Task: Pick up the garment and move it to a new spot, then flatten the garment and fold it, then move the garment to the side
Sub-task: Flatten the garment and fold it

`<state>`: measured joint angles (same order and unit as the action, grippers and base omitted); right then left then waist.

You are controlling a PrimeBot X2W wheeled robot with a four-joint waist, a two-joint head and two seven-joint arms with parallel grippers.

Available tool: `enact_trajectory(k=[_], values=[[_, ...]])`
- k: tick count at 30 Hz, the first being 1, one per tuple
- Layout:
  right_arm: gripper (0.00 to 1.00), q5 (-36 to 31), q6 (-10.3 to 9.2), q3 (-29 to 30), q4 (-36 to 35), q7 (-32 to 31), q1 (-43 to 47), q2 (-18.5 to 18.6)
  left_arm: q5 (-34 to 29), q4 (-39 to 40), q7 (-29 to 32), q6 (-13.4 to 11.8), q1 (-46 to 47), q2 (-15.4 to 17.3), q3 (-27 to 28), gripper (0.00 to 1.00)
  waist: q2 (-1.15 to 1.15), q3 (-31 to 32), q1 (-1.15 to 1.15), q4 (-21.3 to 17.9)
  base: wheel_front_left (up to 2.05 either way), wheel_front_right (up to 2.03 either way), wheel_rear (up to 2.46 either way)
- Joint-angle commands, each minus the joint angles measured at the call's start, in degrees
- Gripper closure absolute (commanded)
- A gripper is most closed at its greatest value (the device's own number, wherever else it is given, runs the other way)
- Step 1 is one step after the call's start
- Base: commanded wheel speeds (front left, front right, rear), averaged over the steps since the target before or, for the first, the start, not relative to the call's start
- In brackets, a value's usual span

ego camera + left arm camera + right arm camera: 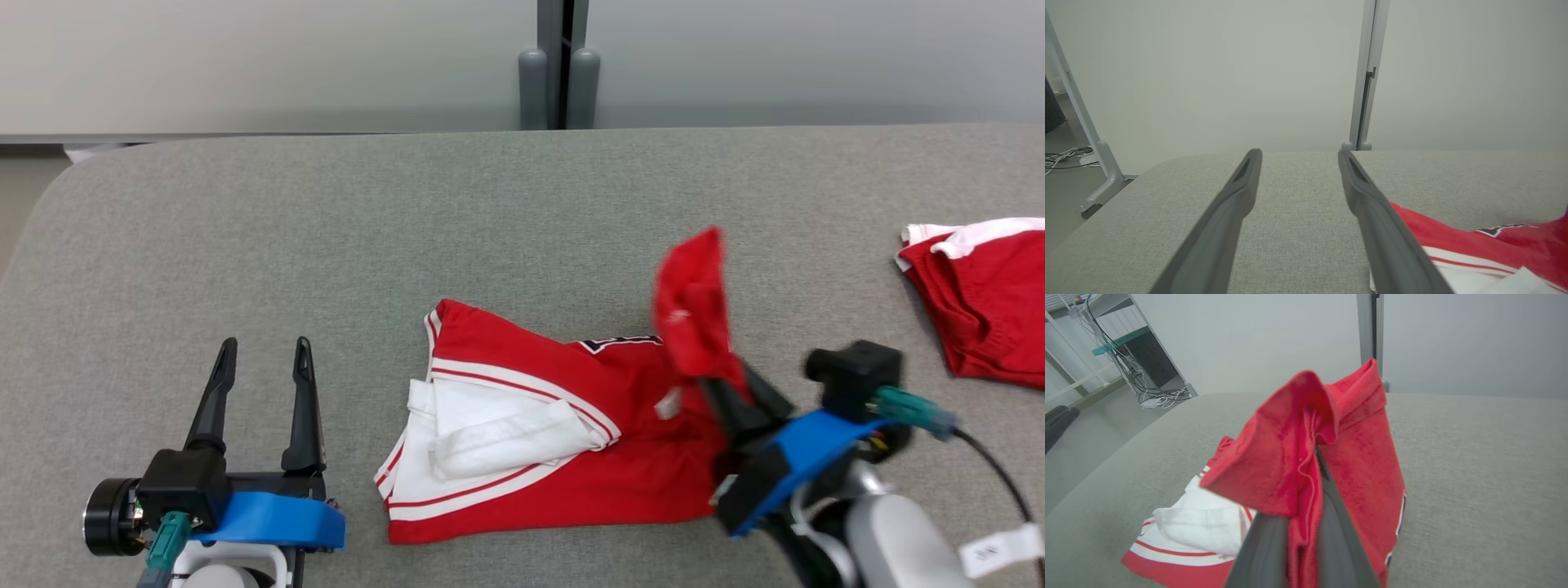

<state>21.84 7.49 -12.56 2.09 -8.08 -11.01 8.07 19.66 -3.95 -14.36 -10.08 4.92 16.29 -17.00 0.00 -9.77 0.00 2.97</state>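
Observation:
The garment [563, 441] is red with white trim and lies crumpled on the grey padded table [326, 229], front centre. My right gripper [718, 376] is shut on the garment's right edge and holds a red flap [694, 302] lifted off the surface. In the right wrist view the red cloth [1306, 465] is pinched between the dark fingers [1339, 539] and drapes over them. My left gripper [263, 347] stands open at the lower left, apart from the garment, with bare table between its fingers [1237, 192]. The garment's left edge [1474, 249] lies just right of it.
A second red garment [980, 302] with a white band lies at the table's right edge. Beyond the table's far edge stands a pale partition with a grey post [559, 73]. The table's left corner [73, 171] is rounded, with floor beyond.

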Motion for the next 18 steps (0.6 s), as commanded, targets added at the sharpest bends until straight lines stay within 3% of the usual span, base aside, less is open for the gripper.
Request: enact_trajectory(k=[1, 7, 18], values=[[1.0, 0.7, 0.0, -2.7, 0.7, -0.2, -2.3, -1.3, 0.1, -0.1, -0.1, 0.1, 1.0, -0.2, -0.1, 0.0, 0.0, -0.6, 0.0, 0.8, 0.0, 0.0, 0.0], [1.0, 2.8, 0.01, -11.6, 5.7, 1.0, -7.1, -4.4, 0.2, -0.7, -0.2, 0.4, 2.4, -1.0, -1.0, 0.0, 0.0, -2.2, 0.0, 3.3, 0.0, 0.0, 0.0], [1.0, 10.1, 0.01, -24.7, 17.4, 8.5, -14.4, -5.2, -0.2, -2.7, -0.6, 1.2, 5.1, -2.7, -1.7, 0.0, 0.0, -5.5, 0.0, 6.7, 0.0, 0.0, 0.0]])
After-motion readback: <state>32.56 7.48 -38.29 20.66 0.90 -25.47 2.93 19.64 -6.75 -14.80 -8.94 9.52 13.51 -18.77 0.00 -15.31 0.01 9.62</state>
